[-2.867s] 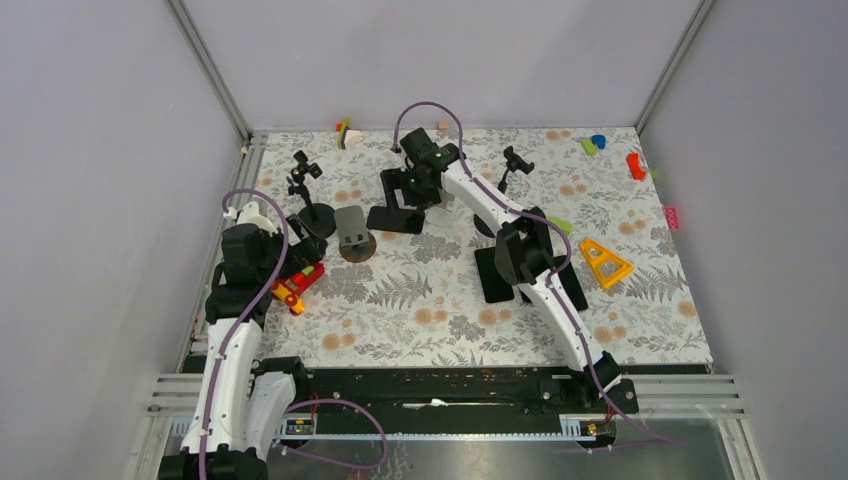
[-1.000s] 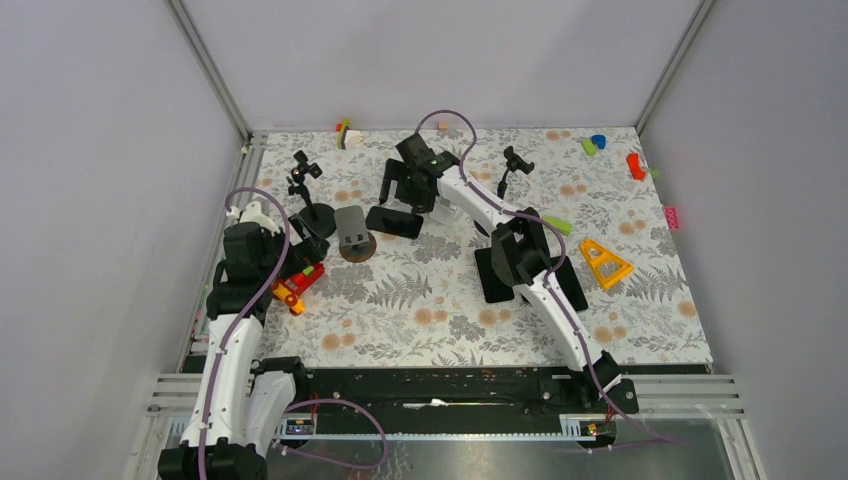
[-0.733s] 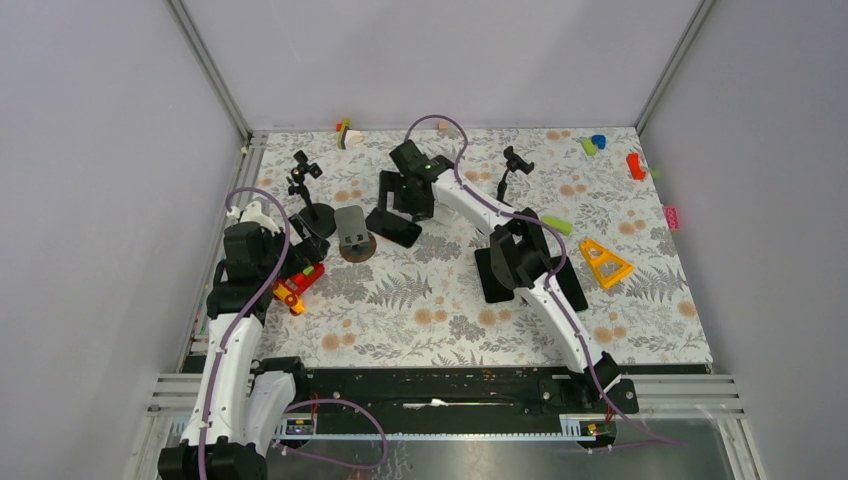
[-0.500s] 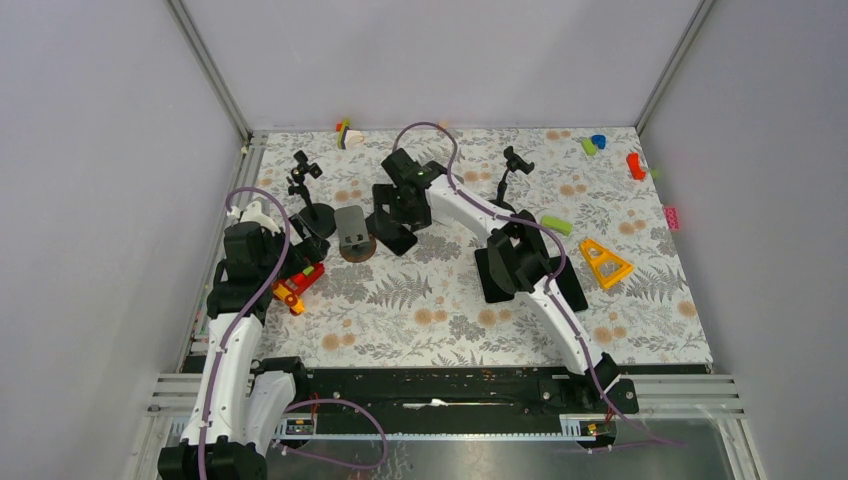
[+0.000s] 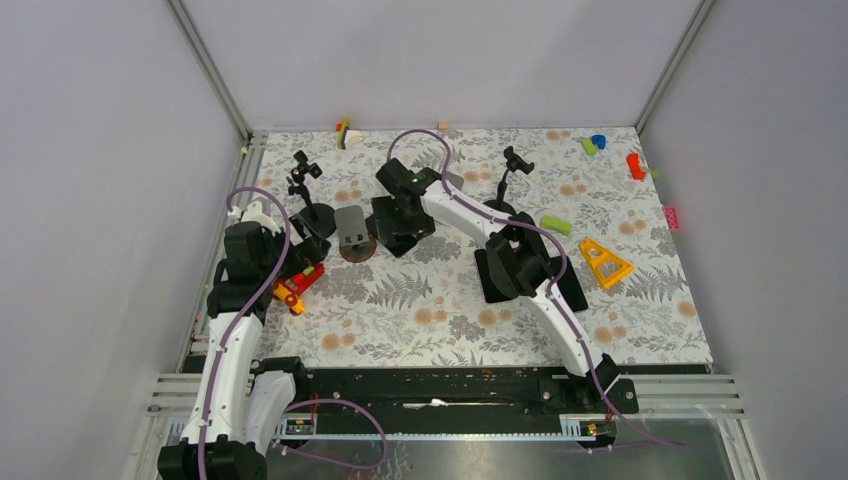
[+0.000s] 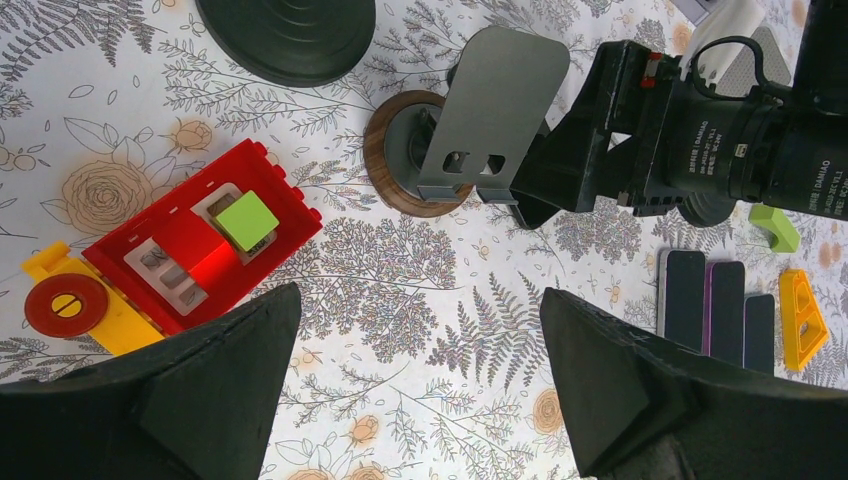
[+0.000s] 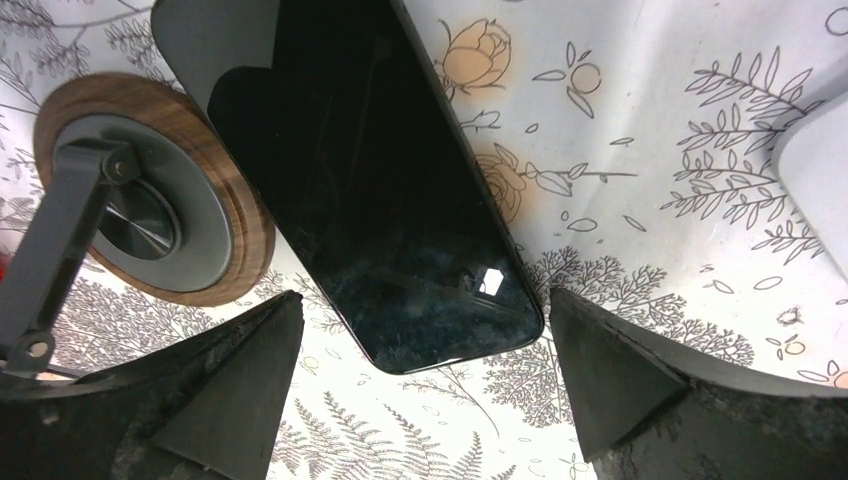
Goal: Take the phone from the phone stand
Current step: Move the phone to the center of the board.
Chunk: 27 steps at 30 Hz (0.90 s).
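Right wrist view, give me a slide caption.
Black phone beside the wood-based phone stand, framed by the open right gripper.

Left arm [image 5: 232,330] and right arm [image 5: 560,315]: white moulded link shells alternating with black joint housings, mounted on black bases [image 5: 612,392]. Thin purple cable [image 5: 262,200] in a free loop along each arm, the right arm's loop near the wrist. Small green indicator light [image 5: 414,180] on the right wrist housing. White lettering [image 6: 715,160] printed across that black cylindrical housing, with a small red mark [image 6: 655,68] beside it. Left tool [image 6: 418,300] and right tool [image 7: 425,300]: two matt black fingers [image 6: 200,400] each, broad, faceted and wedge-shaped, narrowing to blunt inner corners. Right pair lightly speckled with pale dust.
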Each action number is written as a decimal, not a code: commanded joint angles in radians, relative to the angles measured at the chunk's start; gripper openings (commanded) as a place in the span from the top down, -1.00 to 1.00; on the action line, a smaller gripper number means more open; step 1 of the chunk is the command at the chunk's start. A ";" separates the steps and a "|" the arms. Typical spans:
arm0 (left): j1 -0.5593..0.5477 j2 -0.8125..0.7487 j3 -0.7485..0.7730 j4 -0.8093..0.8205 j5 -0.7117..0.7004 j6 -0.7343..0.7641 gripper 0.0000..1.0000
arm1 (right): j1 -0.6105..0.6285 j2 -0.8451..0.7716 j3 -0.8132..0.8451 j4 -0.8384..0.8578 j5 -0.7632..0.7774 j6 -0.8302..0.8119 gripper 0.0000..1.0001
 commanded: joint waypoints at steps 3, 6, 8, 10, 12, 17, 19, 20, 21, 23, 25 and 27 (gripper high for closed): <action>0.003 -0.001 -0.004 0.041 0.019 -0.002 -0.98 | 0.039 0.020 0.027 -0.093 0.015 -0.030 -0.99; 0.003 -0.001 -0.004 0.041 0.019 -0.004 -0.98 | 0.048 0.041 0.070 -0.124 0.025 -0.050 -0.99; 0.003 0.000 -0.003 0.041 0.022 -0.004 -0.98 | 0.052 0.058 0.105 -0.148 0.029 -0.071 -0.99; 0.003 0.003 -0.004 0.043 0.024 -0.004 -0.98 | 0.058 0.071 0.133 -0.166 0.028 -0.089 -0.99; 0.003 0.003 -0.004 0.043 0.025 -0.004 -0.98 | 0.066 0.077 0.146 -0.170 0.027 -0.105 -0.99; 0.002 0.005 -0.004 0.043 0.028 -0.004 -0.98 | 0.076 0.089 0.157 -0.174 0.032 -0.136 -0.99; 0.002 0.005 -0.004 0.043 0.028 -0.004 -0.98 | 0.076 0.097 0.172 -0.185 0.034 -0.149 -0.99; 0.003 0.005 -0.004 0.044 0.028 -0.004 -0.98 | 0.076 0.105 0.186 -0.196 0.039 -0.152 -0.99; 0.002 0.005 -0.004 0.043 0.028 -0.003 -0.98 | 0.077 0.114 0.208 -0.208 0.043 -0.157 -0.99; 0.003 0.006 -0.004 0.043 0.028 -0.005 -0.98 | 0.076 0.131 0.240 -0.231 0.044 -0.161 -0.99; 0.003 0.008 -0.003 0.043 0.028 -0.005 -0.98 | 0.076 0.142 0.266 -0.250 0.046 -0.162 -0.99; 0.003 0.009 -0.004 0.043 0.028 -0.006 -0.98 | 0.076 0.144 0.267 -0.251 0.053 -0.161 -0.90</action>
